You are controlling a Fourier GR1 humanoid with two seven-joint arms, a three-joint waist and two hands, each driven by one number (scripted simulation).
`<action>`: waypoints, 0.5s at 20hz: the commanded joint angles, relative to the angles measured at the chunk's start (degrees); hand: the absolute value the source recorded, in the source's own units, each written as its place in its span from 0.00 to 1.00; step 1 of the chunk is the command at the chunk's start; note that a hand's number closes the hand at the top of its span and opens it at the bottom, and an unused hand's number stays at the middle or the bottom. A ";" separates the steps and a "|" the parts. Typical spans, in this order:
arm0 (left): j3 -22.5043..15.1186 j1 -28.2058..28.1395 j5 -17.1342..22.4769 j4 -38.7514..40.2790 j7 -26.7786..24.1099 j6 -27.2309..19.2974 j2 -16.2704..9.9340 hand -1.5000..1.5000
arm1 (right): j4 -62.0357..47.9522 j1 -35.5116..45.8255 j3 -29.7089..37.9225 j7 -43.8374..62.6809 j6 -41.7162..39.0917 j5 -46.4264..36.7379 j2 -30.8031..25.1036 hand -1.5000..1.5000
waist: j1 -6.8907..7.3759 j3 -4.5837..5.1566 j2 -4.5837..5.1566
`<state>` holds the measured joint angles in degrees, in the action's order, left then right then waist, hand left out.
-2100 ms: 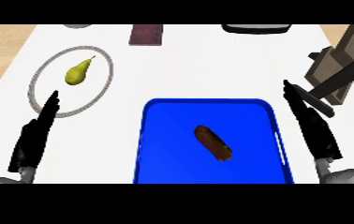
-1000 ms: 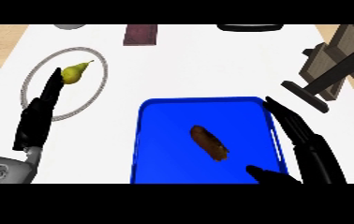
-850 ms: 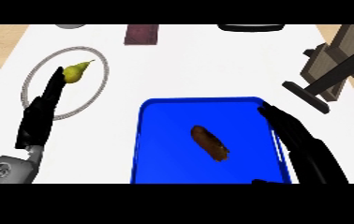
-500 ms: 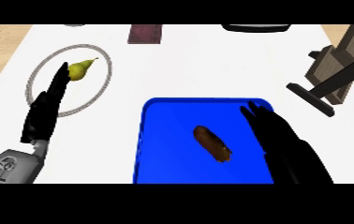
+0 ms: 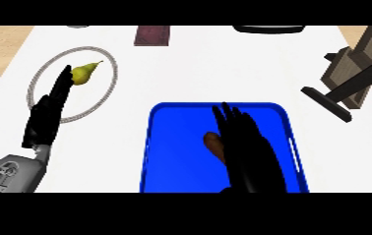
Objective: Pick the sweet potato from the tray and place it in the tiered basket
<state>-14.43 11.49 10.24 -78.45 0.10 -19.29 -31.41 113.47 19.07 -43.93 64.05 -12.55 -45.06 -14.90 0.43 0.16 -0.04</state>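
Starting at the left, your left hand (image 5: 48,116) rests with fingers straight, its tips just short of the pear (image 5: 83,73) on the plate (image 5: 45,72); leave it there. Your right hand (image 5: 245,150) lies flat over the blue tray (image 5: 174,145), fingers extended and holding nothing. The sweet potato (image 5: 212,144) sits mostly beneath that hand; only its left end shows beside the fingers. To grasp well, I'd judge you should lower the hand and curl fingers and thumb around the potato's middle, across its length, so it doesn't roll against the tray floor. The tiered basket (image 5: 347,79) stands well to the hand's right and ahead; lift clear of the tray rim before swinging over.
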 commanded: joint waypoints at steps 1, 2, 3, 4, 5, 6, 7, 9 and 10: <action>0.88 0.52 -0.70 0.32 0.25 0.46 -0.27 0.50 | -7.39 1.25 0.15 8.07 -4.58 -1.74 4.25 0.00 | -0.10 -0.10 0.06; 0.94 -3.17 -0.37 -1.99 -1.40 0.67 -0.64 0.50 | -7.89 1.22 0.26 8.56 -5.13 -2.94 4.30 0.00 | 0.36 -0.10 -0.09; -0.51 -1.01 -1.74 -0.46 -0.22 -1.42 2.51 0.50 | -5.44 0.66 0.30 10.33 -7.16 -2.84 4.67 0.00 | -0.51 -0.09 -0.09; -0.90 -0.97 -2.27 -1.20 0.91 -1.78 2.58 0.50 | -10.18 3.55 2.16 8.27 -8.12 -1.89 6.01 0.00 | 0.00 -0.10 0.03; 0.33 0.86 -2.35 0.91 0.82 -1.54 2.69 0.50 | -6.48 0.37 0.30 8.71 -8.07 -3.39 5.00 0.00 | -0.74 -0.11 -0.04; -0.83 -1.00 -2.66 -2.95 2.57 -1.63 2.19 0.50 | -7.44 2.54 1.19 11.12 -10.36 -3.05 7.67 0.00 | -0.18 -0.11 -0.17; 2.07 0.04 -0.99 -1.19 1.54 1.26 -0.34 0.50 | -7.27 2.13 1.38 10.56 -10.39 -3.65 7.66 0.00 | -0.35 -0.10 -0.11; 0.04 0.49 -3.45 -0.86 2.06 -1.71 3.12 0.50 | -10.51 1.93 0.29 10.32 -9.42 -5.80 10.29 0.00 | -0.42 -0.11 -0.06; 2.44 -1.26 -1.18 -0.27 -0.41 1.73 1.19 0.50 | -9.84 -1.34 0.77 6.24 -8.17 -5.99 6.73 0.00 | -0.44 -0.12 -0.04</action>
<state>-13.58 11.15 8.42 -79.12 0.93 -19.39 -29.90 104.92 19.03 -42.58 63.35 -16.58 -49.22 -9.19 0.09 0.06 -0.09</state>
